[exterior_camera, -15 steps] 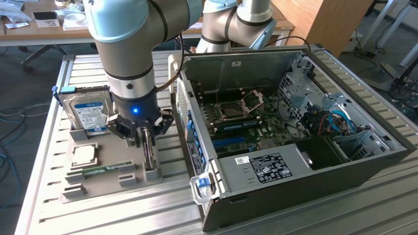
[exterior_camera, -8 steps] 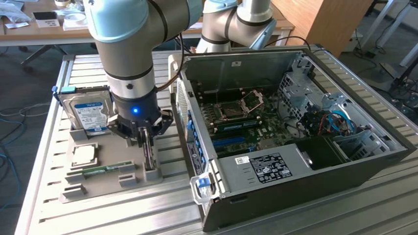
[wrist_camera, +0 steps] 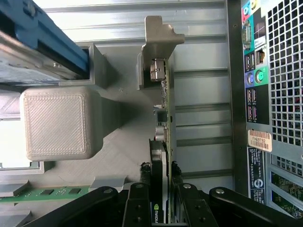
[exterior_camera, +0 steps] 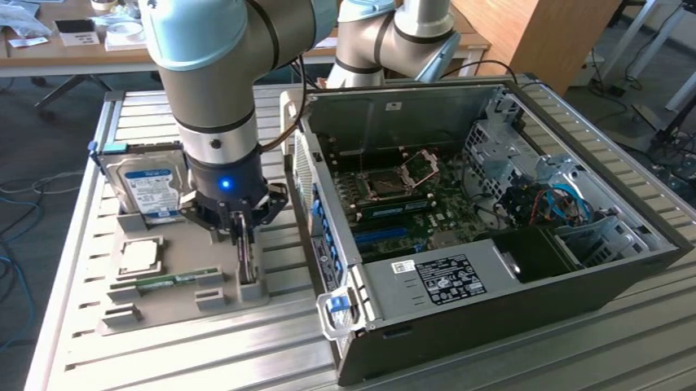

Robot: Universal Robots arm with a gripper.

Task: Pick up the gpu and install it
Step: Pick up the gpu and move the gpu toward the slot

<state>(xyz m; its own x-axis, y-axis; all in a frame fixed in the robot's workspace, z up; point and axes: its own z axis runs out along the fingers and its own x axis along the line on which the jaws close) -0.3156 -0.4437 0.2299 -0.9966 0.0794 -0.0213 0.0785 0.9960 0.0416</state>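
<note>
On the surface (exterior_camera: 163, 358), a tray (exterior_camera: 163, 316) lies at the exterior view's left of the computer case (exterior_camera: 609, 269), carrying the hard drive (exterior_camera: 152, 191) upright at its far end, the memory stick (exterior_camera: 169, 281) flat near its front, and the gpu (exterior_camera: 248, 267) on edge along the side nearest the case, under the hand (exterior_camera: 241, 232).

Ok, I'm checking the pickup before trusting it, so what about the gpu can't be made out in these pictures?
- Exterior view: the gripper covers the top edge of the gpu.
- Wrist view: the gpu stands edge-on, its faces turned away; the gripper covers its near end.
- Exterior view: the arm hides one side of the hard drive.
</note>
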